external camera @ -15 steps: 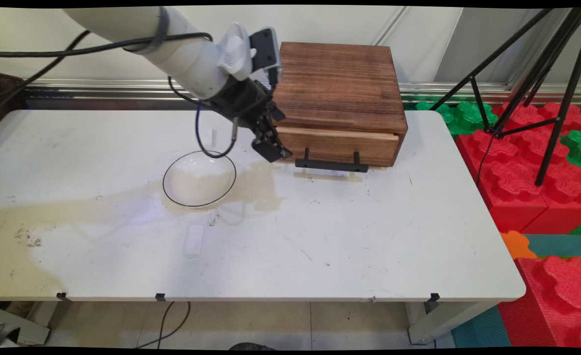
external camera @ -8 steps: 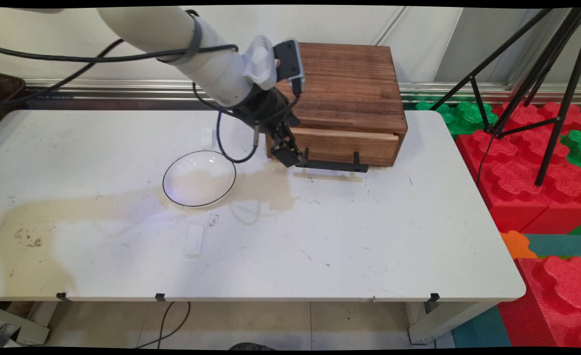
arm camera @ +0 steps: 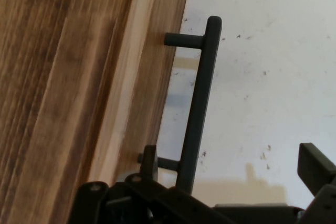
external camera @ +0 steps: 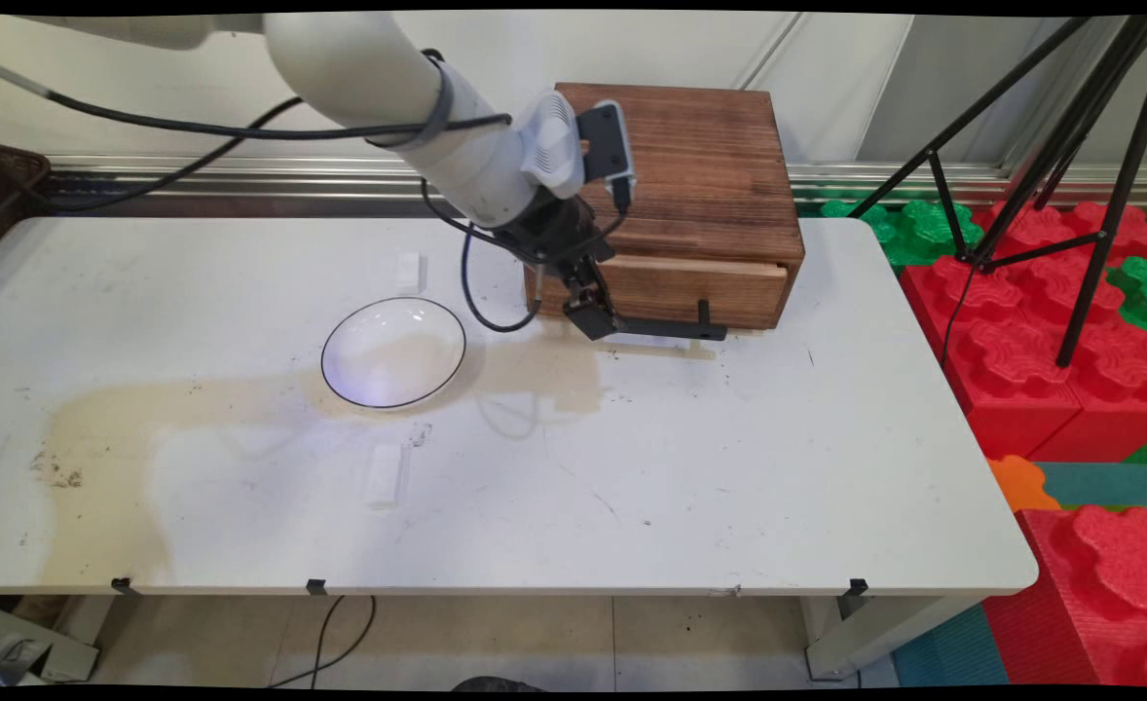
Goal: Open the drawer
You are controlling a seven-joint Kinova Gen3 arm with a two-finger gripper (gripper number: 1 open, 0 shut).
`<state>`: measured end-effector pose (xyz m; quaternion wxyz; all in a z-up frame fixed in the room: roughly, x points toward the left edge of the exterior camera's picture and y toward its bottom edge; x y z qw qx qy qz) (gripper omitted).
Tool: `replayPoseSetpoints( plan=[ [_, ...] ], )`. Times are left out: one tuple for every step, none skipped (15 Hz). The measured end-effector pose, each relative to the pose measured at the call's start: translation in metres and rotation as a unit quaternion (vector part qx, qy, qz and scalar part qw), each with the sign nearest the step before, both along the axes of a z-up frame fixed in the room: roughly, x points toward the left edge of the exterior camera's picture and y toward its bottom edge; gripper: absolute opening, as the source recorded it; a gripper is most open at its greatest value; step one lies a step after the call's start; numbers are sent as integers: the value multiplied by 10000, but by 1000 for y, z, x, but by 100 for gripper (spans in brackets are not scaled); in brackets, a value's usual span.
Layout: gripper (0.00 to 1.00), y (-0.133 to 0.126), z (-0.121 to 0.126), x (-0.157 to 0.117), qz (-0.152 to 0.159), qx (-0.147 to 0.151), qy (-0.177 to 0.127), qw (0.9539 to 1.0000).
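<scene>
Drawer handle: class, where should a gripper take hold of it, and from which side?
Grip the handle's bar between its two posts, from the drawer's front, a finger on each side. It stands off the wood, leaving a gap behind. The open gripper is at its left end.

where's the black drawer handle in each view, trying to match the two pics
Main view: the black drawer handle runs sideways along the low front of the wooden box, centre of the picture, with the pincer at its left end.
Hand view: the handle stands nearly upright mid-picture, one finger to its right.
Shared landmark: the box's pale drawer front.
</scene>
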<state>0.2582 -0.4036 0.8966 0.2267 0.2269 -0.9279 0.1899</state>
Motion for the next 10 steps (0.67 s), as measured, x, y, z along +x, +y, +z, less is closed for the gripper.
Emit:
replayPoseSetpoints(
  plan=[
    [100,-2,-2,-2,-3,5,-5,10000],
    [100,-5,-6,-5,-6,12,-11,10000],
    [100,-7,-9,-6,-10,13,-16,10000],
    [100,-10,-13,-9,-15,17,-24,10000],
    [100,-12,-15,-11,-17,17,-27,10000],
    [100,-15,-19,-13,-19,20,-33,10000],
    [100,-17,-21,-14,-19,24,-36,10000],
    [100,-20,-25,-17,-22,29,-40,10000],
    [100,-22,-28,-18,-25,33,-41,10000],
    [100,-25,-31,-20,-28,40,-43,10000]
  ],
)
